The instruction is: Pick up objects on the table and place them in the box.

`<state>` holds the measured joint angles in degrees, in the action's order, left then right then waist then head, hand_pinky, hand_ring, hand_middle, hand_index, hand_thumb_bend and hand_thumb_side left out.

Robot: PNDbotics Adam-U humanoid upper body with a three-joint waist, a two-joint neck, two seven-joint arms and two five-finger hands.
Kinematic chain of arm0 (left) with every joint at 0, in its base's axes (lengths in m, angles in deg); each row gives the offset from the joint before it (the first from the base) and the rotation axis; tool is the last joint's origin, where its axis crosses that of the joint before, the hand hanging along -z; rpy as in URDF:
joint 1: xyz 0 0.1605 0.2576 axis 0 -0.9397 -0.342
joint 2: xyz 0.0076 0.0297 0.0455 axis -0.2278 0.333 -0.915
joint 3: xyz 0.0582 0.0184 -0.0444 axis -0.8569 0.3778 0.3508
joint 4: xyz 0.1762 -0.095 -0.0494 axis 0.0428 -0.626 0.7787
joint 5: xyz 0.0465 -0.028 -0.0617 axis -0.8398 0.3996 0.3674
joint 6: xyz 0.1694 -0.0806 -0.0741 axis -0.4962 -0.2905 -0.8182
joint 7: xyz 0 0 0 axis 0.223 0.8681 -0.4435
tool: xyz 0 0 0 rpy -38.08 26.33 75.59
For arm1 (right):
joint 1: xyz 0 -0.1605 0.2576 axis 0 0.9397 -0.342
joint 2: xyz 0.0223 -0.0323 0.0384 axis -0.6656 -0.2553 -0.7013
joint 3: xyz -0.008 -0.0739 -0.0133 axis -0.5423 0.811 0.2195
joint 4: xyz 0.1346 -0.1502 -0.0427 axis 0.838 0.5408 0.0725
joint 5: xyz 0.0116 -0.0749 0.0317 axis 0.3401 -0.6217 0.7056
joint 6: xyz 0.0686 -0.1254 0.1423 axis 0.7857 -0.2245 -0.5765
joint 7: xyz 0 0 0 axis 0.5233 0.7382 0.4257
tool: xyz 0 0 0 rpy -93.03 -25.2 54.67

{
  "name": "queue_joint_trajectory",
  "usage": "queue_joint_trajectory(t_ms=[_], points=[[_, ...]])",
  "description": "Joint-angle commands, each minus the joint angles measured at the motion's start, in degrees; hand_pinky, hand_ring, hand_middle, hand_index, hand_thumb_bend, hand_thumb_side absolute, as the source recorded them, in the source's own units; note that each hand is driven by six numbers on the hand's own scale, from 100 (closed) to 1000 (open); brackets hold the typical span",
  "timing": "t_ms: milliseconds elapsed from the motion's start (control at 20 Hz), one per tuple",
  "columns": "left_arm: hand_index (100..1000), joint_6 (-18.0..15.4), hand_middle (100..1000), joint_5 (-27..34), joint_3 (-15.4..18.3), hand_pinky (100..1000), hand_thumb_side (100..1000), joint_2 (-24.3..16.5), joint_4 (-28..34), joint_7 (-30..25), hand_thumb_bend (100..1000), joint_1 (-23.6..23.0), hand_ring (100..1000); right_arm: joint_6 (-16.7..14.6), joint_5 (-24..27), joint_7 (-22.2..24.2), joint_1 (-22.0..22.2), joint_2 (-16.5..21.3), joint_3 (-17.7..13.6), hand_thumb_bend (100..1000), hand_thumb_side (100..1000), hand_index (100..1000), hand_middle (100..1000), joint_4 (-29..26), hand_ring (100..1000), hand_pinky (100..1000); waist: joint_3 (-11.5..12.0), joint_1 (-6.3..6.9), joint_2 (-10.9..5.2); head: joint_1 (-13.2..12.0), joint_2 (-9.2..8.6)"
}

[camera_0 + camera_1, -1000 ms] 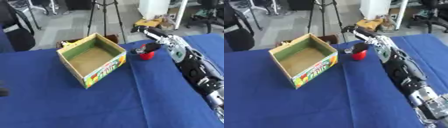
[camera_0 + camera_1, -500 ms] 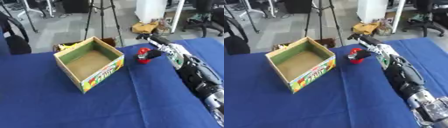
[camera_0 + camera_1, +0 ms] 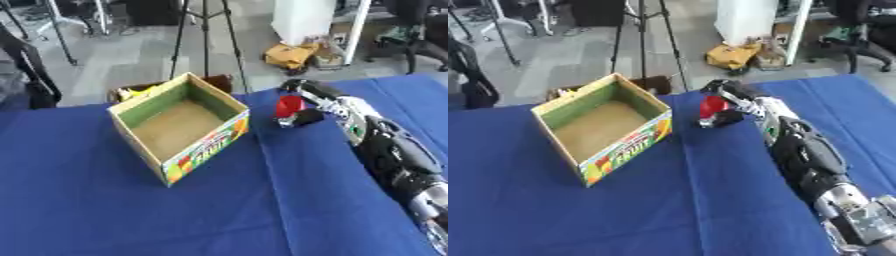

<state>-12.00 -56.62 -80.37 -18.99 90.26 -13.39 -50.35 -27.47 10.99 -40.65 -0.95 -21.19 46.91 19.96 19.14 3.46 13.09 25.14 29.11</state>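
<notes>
An open cardboard box (image 3: 179, 125) with green inner walls and a fruit print on its side stands on the blue table, its inside bare. Just right of it is a small red object (image 3: 289, 106), and my right hand (image 3: 302, 112) has its fingers and thumb open round it, slightly above the cloth. The right arm runs in from the lower right. My left hand shows in neither view.
The blue tablecloth (image 3: 219, 200) covers the whole work area. Beyond the far edge stand a tripod (image 3: 206, 40), chair legs and a yellow item on the floor (image 3: 289, 55). A dark thing with yellow sits behind the box (image 3: 131, 92).
The view has stayed nearly the same between frames. My right hand has come down around the red object.
</notes>
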Motion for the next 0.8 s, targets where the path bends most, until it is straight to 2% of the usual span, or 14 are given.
queue_joint_trajectory(t_ms=[50,100,300,400,500,550,650,800], points=[[754,-0.1,582,0.2,0.0,559,968,-0.8,1.5,-0.1,627,0.9,553,0.4,-1.3,-0.2,-0.6,1.9,-0.4,582,680,872,842,0.1,777,771,-0.1,0.0,-0.75,0.2,-0.69],[754,-0.1,582,0.2,0.0,559,968,-0.8,1.5,-0.1,627,0.9,553,0.4,-1.5,-0.2,-0.6,1.8,-0.4,566,654,868,834,0.2,715,701,-0.1,0.01,-0.72,0.2,-0.68],[754,-0.1,582,0.2,0.1,558,968,-0.8,1.5,0.0,625,0.9,553,0.2,-1.9,0.0,-0.4,1.7,-0.3,522,553,854,823,0.3,559,547,-0.4,0.11,-0.7,0.2,-0.68],[754,0.0,582,0.2,0.1,558,969,-0.8,1.5,0.0,623,0.9,553,0.1,-1.9,0.2,-0.4,1.5,-0.3,478,406,840,813,0.4,495,457,-0.5,0.18,-0.73,0.1,-0.7],[754,0.0,582,0.2,0.1,557,970,-0.8,1.5,0.1,621,0.8,553,0.0,-1.7,0.5,-0.3,1.4,-0.3,422,193,820,804,0.4,445,353,-0.7,0.22,-0.76,0.1,-0.66],[754,0.0,582,0.2,0.1,557,970,-0.8,1.5,0.1,621,0.8,553,0.0,-1.4,0.6,-0.2,1.4,-0.2,345,103,811,799,0.4,423,322,-0.8,0.24,-0.77,0.0,-0.65],[754,0.0,582,0.1,0.2,557,971,-0.8,1.5,0.1,619,0.8,553,-0.1,-0.6,0.8,-0.2,1.3,-0.3,201,100,794,778,0.2,367,265,-1.0,0.26,-0.79,-0.1,-0.62],[754,0.0,582,0.1,0.3,556,972,-0.9,1.5,0.3,616,0.9,553,-0.5,1.9,1.1,-0.4,1.2,-0.2,128,100,792,752,-1.3,325,219,-1.3,0.17,-0.84,-0.3,-0.58]])
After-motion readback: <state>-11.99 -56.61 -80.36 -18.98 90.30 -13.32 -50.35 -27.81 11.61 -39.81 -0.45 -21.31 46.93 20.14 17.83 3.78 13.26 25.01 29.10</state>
